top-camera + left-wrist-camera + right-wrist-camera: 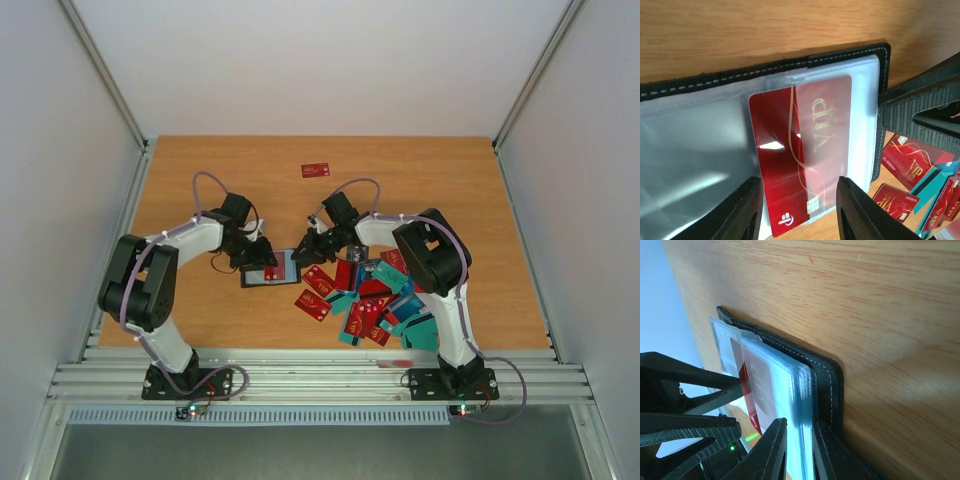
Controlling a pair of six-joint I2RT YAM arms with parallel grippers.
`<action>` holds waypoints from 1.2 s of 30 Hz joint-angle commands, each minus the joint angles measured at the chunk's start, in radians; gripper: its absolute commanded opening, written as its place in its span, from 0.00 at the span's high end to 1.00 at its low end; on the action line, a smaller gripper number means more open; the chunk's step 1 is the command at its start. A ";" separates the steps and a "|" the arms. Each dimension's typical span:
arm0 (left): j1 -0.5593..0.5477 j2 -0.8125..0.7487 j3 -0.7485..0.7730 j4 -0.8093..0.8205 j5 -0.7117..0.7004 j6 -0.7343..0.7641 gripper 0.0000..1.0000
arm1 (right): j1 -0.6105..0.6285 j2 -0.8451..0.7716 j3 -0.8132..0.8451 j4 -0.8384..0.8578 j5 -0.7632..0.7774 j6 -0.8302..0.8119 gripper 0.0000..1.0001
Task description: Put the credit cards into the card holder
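Black and lying open on the table (200, 180), the holder (270, 270) has a red card (800, 150) partly slid into a clear sleeve (860, 100). Left gripper (799, 210) straddles that card's end, jaws part open. Right gripper (799, 450) pinches the sleeves at the holder's edge. Loose cards (375, 300) lie heaped just beside, one (315, 170) well apart.

Bright, even light; glare on the clear sleeves (700, 165) (near gripper parts blurred).
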 commanded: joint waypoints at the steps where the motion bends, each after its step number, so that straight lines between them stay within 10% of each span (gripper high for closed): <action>1: -0.019 0.032 0.049 -0.029 -0.045 -0.010 0.58 | 0.018 0.072 -0.030 -0.106 0.052 0.006 0.83; 24: -0.124 0.117 0.178 -0.090 -0.061 -0.068 0.59 | 0.017 0.080 -0.008 -0.123 0.032 -0.004 0.84; 36: -0.124 -0.041 0.189 -0.210 -0.184 -0.003 0.65 | 0.009 -0.027 0.026 -0.258 0.052 -0.117 0.61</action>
